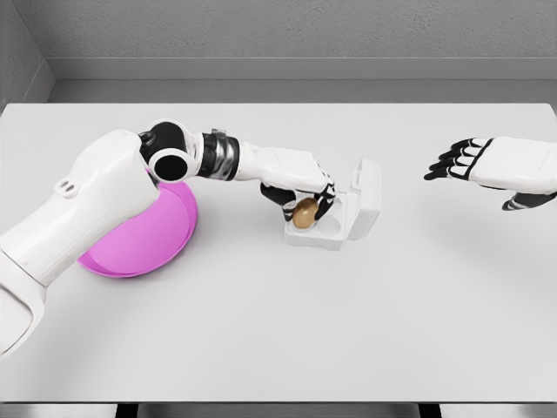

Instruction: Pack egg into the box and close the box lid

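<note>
Pink plate [165, 248] bare beside left hand [300, 187] gripping egg [305, 213] over open white box [344, 218]; right hand [487, 164] slack.

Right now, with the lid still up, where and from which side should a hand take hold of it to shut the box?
Probably the lid's free top edge, approached from the right. It stands upright on the box's right side, so pushing leftward folds it over. The open right hand is nearest; the left hand holds the egg.

Looks like a bare simulated test room: plain white desk [278, 331], grey textured wall [287, 30], no furnishings.
</note>
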You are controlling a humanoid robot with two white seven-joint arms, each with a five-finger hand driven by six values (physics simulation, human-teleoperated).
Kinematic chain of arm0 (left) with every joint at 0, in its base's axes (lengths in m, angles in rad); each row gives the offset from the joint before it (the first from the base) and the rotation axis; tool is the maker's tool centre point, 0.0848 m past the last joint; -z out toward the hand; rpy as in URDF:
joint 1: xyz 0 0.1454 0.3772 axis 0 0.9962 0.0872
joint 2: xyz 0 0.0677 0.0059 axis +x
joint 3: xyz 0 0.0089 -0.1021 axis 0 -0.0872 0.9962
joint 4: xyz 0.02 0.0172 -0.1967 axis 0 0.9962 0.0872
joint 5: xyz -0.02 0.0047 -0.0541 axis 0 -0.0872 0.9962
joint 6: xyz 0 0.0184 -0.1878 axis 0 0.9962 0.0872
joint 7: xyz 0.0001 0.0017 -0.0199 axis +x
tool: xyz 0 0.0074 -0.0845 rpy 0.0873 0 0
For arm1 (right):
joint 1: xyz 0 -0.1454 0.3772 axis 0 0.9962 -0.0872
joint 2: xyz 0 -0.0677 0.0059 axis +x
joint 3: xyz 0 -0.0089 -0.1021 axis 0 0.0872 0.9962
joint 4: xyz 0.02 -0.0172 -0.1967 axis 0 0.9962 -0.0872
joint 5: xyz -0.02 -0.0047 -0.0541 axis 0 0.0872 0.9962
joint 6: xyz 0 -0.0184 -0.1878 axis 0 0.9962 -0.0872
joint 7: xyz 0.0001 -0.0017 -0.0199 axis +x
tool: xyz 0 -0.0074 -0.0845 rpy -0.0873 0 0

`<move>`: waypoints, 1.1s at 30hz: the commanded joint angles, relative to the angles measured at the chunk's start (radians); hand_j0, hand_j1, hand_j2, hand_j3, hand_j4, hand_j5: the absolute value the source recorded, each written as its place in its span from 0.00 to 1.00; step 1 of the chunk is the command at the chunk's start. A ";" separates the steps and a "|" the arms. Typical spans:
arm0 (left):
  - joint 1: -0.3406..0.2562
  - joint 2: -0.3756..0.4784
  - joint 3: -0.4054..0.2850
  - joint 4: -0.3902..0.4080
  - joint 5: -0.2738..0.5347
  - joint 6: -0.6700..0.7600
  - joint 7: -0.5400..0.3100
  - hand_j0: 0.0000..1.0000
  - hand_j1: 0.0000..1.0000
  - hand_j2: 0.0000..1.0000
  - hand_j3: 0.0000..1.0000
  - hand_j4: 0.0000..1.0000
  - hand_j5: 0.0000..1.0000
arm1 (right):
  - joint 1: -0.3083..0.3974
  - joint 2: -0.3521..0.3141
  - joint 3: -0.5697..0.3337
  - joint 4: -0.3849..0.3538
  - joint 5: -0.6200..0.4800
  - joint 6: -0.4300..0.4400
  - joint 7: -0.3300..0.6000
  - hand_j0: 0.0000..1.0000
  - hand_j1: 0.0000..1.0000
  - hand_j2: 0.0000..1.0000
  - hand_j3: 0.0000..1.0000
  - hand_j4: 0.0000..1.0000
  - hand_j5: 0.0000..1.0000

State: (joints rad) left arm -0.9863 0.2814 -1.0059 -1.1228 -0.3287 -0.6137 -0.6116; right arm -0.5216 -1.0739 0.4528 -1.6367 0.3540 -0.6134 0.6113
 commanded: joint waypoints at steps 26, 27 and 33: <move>-0.006 0.064 0.000 -0.005 0.097 0.003 0.001 1.00 1.00 1.00 1.00 1.00 1.00 | 0.002 -0.003 0.000 0.000 -0.004 0.003 0.000 1.00 1.00 1.00 1.00 1.00 1.00; -0.006 0.065 0.000 -0.008 0.114 0.003 0.001 1.00 1.00 1.00 1.00 1.00 1.00 | 0.002 -0.003 0.000 0.000 -0.004 0.003 0.000 1.00 1.00 1.00 1.00 1.00 1.00; -0.003 0.142 0.000 -0.077 0.165 0.003 0.001 1.00 1.00 1.00 1.00 1.00 1.00 | 0.000 -0.003 0.001 0.000 -0.006 0.003 0.000 1.00 1.00 1.00 1.00 1.00 1.00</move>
State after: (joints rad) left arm -0.9879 0.3995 -1.0072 -1.1839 -0.1835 -0.6134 -0.6113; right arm -0.5200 -1.0755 0.4532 -1.6367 0.3536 -0.6135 0.6113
